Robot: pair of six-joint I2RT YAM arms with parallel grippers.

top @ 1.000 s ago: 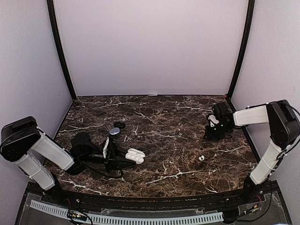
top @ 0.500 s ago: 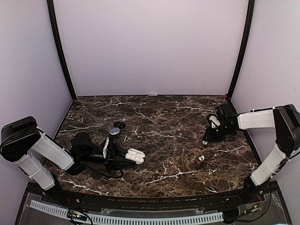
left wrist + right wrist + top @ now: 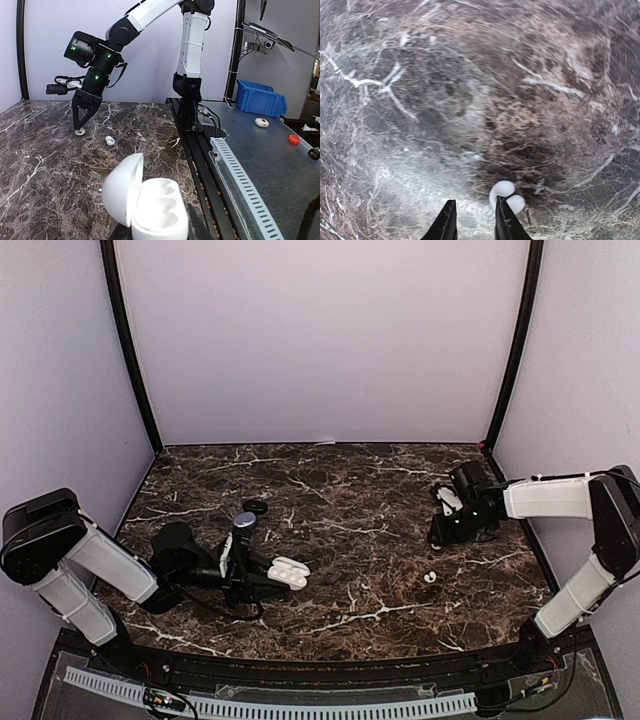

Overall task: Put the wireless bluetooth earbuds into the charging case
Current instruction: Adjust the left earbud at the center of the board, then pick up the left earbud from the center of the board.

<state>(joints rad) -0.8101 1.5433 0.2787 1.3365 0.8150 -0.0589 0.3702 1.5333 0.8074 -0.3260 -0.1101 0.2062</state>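
Fingers of the left end effector (image 3: 260, 575) are mostly cut off at its wrist view's lower edge; it grips the charging case (image 3: 150, 207), lid open. The right end effector (image 3: 475, 222) is narrowly parted, nothing between. One white earbud (image 3: 509, 196), blurred, lies on the surface (image 3: 470, 75) just outside its finger. The second earbud (image 3: 109, 141) lies near, visible only from the left wrist and overhead.

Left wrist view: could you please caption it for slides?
Open white charging case in foreground; right fingers beside a white earbud.
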